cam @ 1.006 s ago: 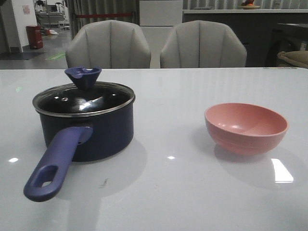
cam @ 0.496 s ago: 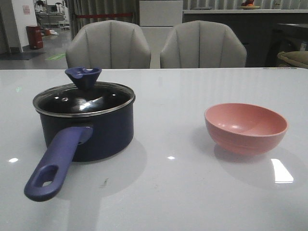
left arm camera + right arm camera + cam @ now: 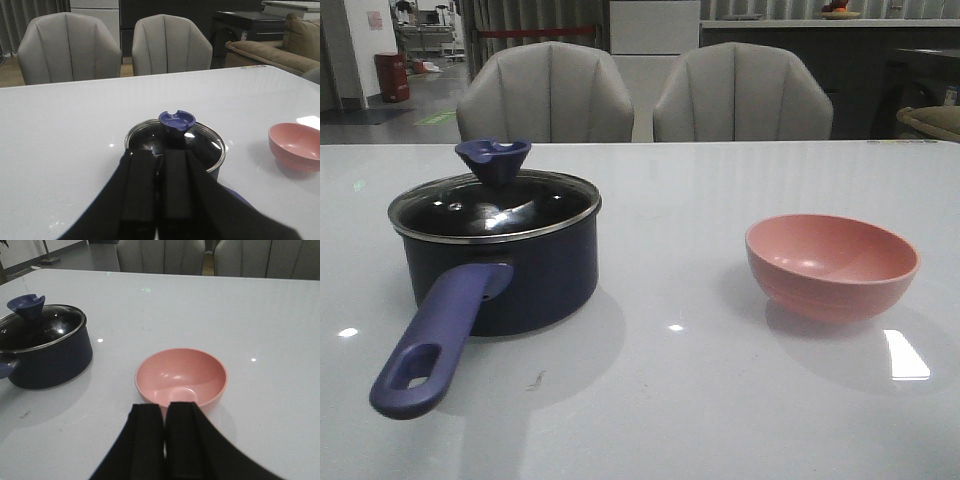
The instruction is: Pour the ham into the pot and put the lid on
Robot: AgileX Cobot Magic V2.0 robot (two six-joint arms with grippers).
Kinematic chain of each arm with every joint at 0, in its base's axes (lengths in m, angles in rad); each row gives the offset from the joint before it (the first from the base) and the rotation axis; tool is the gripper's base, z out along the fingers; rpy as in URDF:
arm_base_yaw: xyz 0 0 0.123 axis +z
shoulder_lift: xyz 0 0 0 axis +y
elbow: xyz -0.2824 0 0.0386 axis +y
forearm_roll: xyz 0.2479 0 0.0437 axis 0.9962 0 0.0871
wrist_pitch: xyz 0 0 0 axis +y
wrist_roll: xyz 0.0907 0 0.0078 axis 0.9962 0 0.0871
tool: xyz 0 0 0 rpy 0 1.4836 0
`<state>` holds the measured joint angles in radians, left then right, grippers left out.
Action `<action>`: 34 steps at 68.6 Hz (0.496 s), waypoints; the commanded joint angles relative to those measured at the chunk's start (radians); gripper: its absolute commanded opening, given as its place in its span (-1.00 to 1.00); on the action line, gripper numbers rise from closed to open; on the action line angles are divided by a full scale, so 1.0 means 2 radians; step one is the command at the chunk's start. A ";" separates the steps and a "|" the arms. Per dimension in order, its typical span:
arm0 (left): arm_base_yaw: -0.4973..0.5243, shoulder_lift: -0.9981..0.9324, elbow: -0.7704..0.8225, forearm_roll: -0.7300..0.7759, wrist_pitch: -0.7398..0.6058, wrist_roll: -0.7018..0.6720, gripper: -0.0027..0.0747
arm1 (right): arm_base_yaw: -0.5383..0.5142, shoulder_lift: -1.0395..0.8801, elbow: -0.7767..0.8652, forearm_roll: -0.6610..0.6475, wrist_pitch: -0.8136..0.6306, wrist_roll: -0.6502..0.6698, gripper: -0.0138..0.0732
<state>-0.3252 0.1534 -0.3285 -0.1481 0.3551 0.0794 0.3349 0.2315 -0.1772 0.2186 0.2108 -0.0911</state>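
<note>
The white table fills the front view, its near edge cut off, with two grey chairs along its far edge. The pot stands on the left half of the table, upright, nearer the near edge than the far one. Its long handle runs from the pot wall toward the near left corner, loop hole at the outer end. The lid sits flat on the pot's rim, its flared knob pointing straight up. The dark glass with its glare hides what is inside, so the ham cannot be made out. The pink bowl stands on the right half, well apart from the pot; its visible inside is bare.

Neither arm shows in the front view. In the wrist views the left tool has its fingers pressed together, holding nothing, with the pot beyond it; the right tool is likewise closed and empty, with the bowl just beyond its tips.
</note>
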 commanded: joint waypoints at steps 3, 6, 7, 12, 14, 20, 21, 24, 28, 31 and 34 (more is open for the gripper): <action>0.000 0.005 -0.012 -0.008 -0.040 -0.001 -0.64 | 0.000 0.002 -0.013 0.004 -0.040 -0.005 -0.29; 0.000 0.005 -0.012 -0.008 -0.040 -0.001 -0.64 | 0.000 0.002 -0.013 0.004 -0.040 -0.005 -0.29; 0.000 0.005 -0.012 -0.008 -0.040 -0.001 -0.64 | 0.000 0.002 -0.013 0.004 -0.040 -0.005 -0.29; 0.000 0.005 -0.012 -0.008 -0.042 -0.001 -0.64 | 0.000 0.002 -0.013 0.004 -0.040 -0.005 -0.29; 0.000 0.005 -0.008 -0.008 -0.047 -0.001 -0.64 | 0.000 0.002 -0.013 0.004 -0.040 -0.005 -0.29; 0.004 0.003 0.014 0.002 -0.079 -0.001 -0.64 | 0.000 0.002 -0.013 0.004 -0.040 -0.005 -0.29; 0.007 0.003 0.019 0.015 -0.085 -0.001 -0.64 | 0.000 0.002 -0.013 0.004 -0.040 -0.005 -0.29; 0.023 0.002 0.032 0.029 -0.104 -0.001 -0.64 | 0.000 0.002 -0.013 0.004 -0.040 -0.005 -0.29; 0.052 -0.005 0.055 0.033 -0.120 -0.001 -0.64 | 0.000 0.002 -0.013 0.004 -0.040 -0.005 -0.29; 0.078 -0.011 0.070 0.033 -0.133 -0.001 -0.64 | 0.000 0.002 -0.013 0.004 -0.040 -0.005 -0.29; 0.103 -0.022 0.090 0.033 -0.146 -0.001 -0.64 | 0.000 0.002 -0.013 0.004 -0.040 -0.005 -0.29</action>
<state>-0.2097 0.1292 -0.1859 -0.0894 0.1996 0.0794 0.3349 0.2315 -0.1772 0.2186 0.2108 -0.0911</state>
